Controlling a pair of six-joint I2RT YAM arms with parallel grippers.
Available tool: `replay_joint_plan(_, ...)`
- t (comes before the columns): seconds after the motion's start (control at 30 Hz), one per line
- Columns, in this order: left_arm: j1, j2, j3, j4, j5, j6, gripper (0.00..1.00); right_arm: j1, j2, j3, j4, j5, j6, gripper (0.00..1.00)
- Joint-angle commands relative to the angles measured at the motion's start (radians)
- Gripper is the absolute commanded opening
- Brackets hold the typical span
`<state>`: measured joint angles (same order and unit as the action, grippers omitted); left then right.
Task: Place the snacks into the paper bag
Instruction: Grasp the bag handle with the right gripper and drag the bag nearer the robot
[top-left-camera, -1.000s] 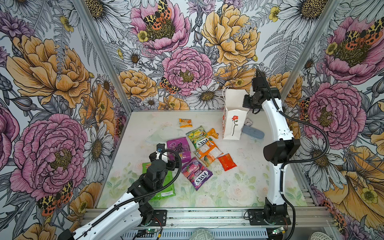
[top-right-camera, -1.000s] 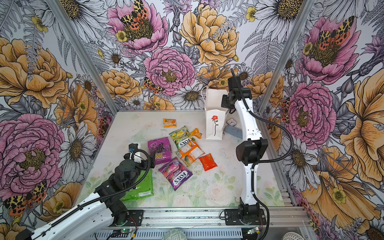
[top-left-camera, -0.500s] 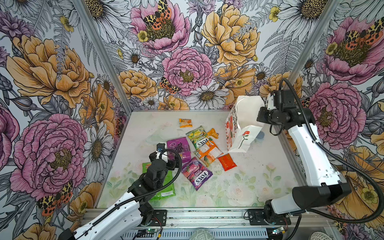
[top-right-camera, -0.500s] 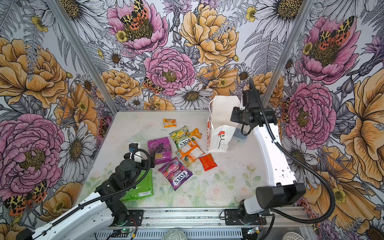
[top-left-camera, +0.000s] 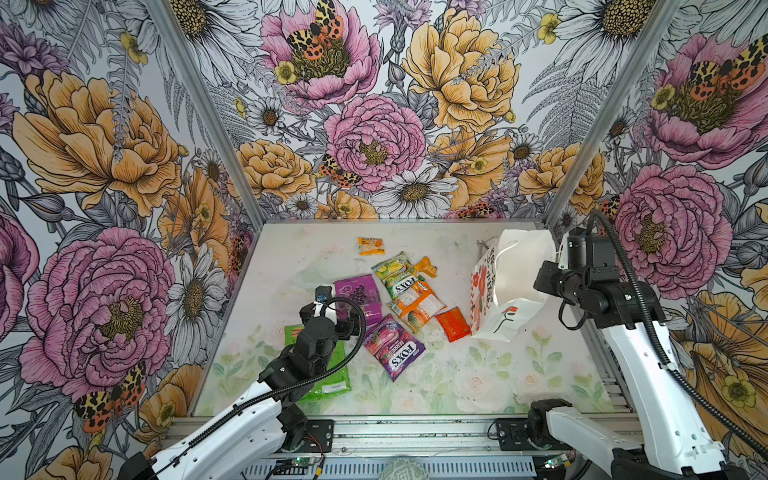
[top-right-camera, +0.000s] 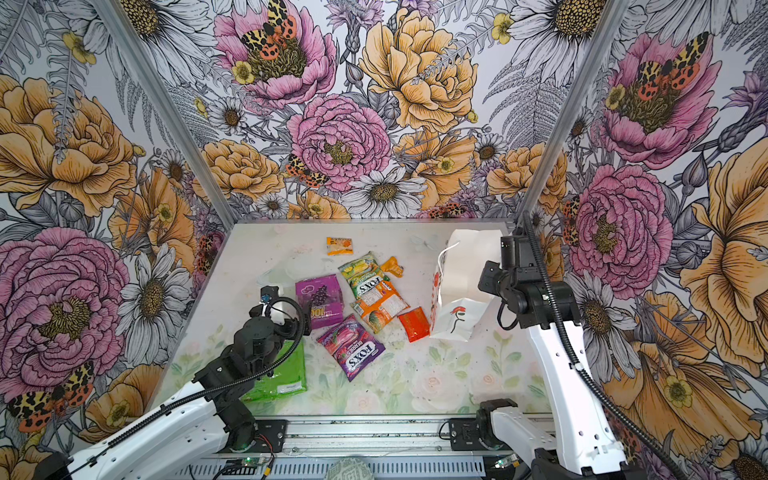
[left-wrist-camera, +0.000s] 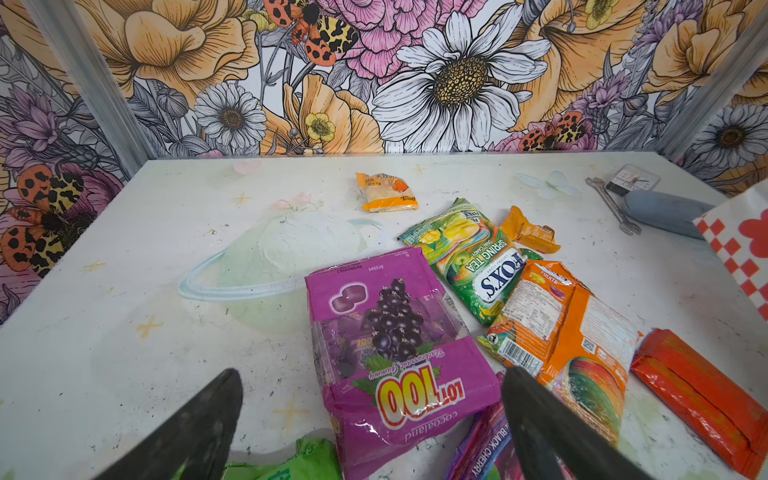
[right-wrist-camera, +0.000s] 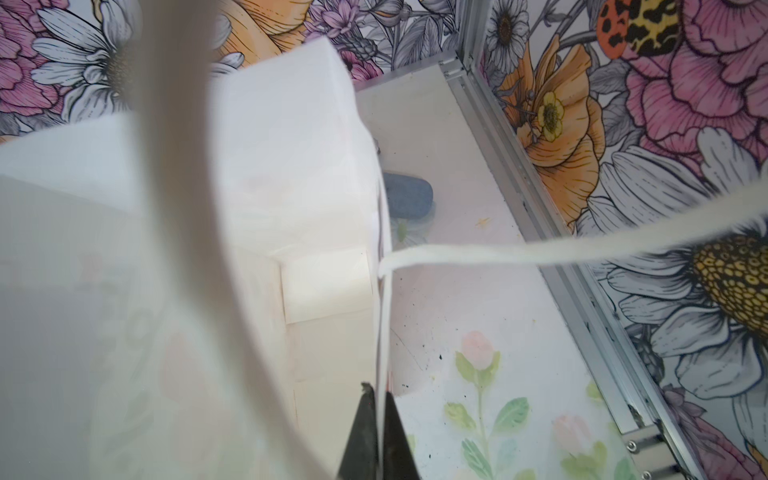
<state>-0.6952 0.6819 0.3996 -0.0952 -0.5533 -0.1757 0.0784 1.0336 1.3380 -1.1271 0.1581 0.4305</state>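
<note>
The paper bag (top-left-camera: 511, 286) (top-right-camera: 463, 270) is white with a red rose and leans at the table's right, with its mouth up. My right gripper (right-wrist-camera: 379, 392) (top-left-camera: 543, 279) is shut on the bag's (right-wrist-camera: 291, 208) rim. Several snacks lie in the middle: a purple grape packet (top-left-camera: 359, 297) (left-wrist-camera: 390, 332), a green packet (top-left-camera: 330, 374), a purple FOX'S packet (top-left-camera: 392, 347), a green-yellow FOX'S packet (top-left-camera: 399, 276), an orange packet (top-left-camera: 415, 309), a red packet (top-left-camera: 453, 324) and a small orange packet (top-left-camera: 370, 245). My left gripper (left-wrist-camera: 372, 374) (top-left-camera: 328, 303) hangs open over the grape packet's near end, holding nothing.
A metal wrench (left-wrist-camera: 613, 205), a small grey clock (left-wrist-camera: 631, 180) and a grey oblong object (left-wrist-camera: 665, 212) (right-wrist-camera: 405, 199) lie at the back right, behind the bag. Flowered walls with metal posts close in three sides of the table.
The right arm has carried the bag forward from the back of the table and tipped it from upright to leaning. The left arm has not moved.
</note>
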Motion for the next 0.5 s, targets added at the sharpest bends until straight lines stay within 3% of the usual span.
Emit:
replay_joint_plan(0.0,0.011,-0.001,-0.015,0.033,0.009,-0.004,0.99,-0.005,0.000,-0.046,-0.026,0.009,0.013,0.00)
replay_joint_plan(0.27,0.011,-0.002,-0.015,0.032,0.009,-0.006,0.99,-0.005,0.061,-0.111,-0.039,-0.061,-0.018,0.00)
replay_joint_plan(0.47,0.011,-0.004,-0.015,0.032,0.003,-0.004,0.99,0.013,0.079,-0.122,-0.015,-0.195,-0.020,0.00)
